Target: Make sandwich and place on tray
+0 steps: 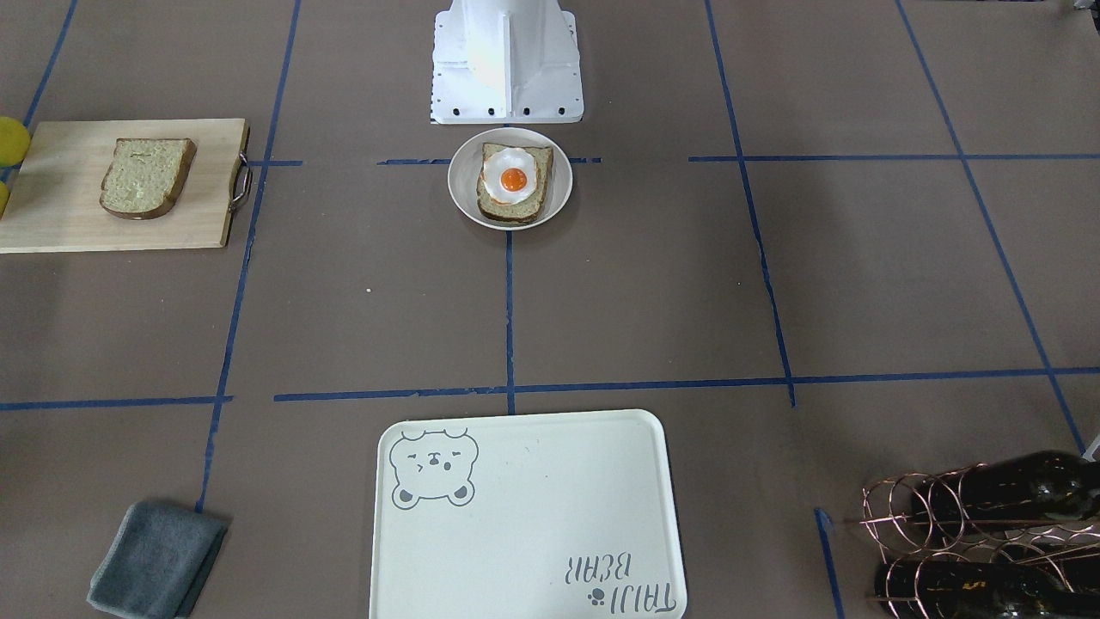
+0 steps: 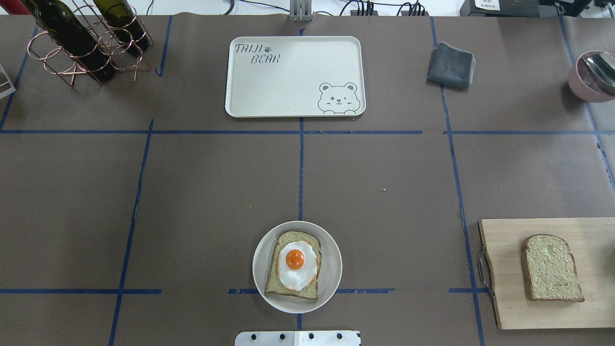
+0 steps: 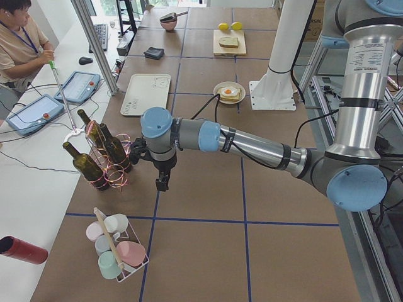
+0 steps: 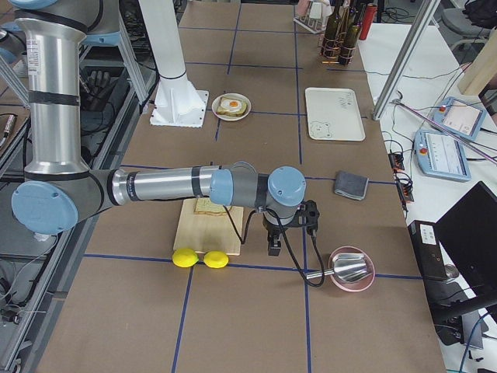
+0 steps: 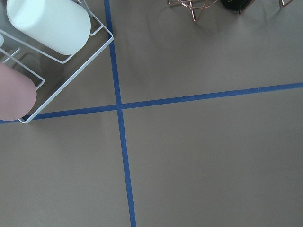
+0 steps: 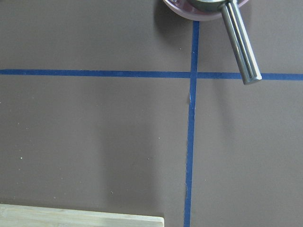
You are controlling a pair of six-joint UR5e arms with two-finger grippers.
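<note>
White fried egg (image 2: pixel 297 265) tops a bread slice (image 2: pixel 290 236) on the plate (image 2: pixel 259 262); the second slice (image 2: pixel 551 275) lies on the wooden board (image 2: pixel 499 288), with the tray (image 2: pixel 288 81) well apart. The left end effector (image 3: pixel 162 183) and right end effector (image 4: pixel 274 246) are far apart.

A bottle rack (image 3: pixel 107 165) stands just beside the left gripper (image 3: pixel 162 184), on the operators' side; a cup rack (image 3: pixel 119 251) lies near it, toward the table's end. Near the right gripper (image 4: pixel 273 247): a pink bowl (image 4: pixel 351 287), two lemons (image 4: pixel 216 259), a board (image 4: pixel 203 233). A cloth (image 4: pixel 350 185) lies farther off.
</note>
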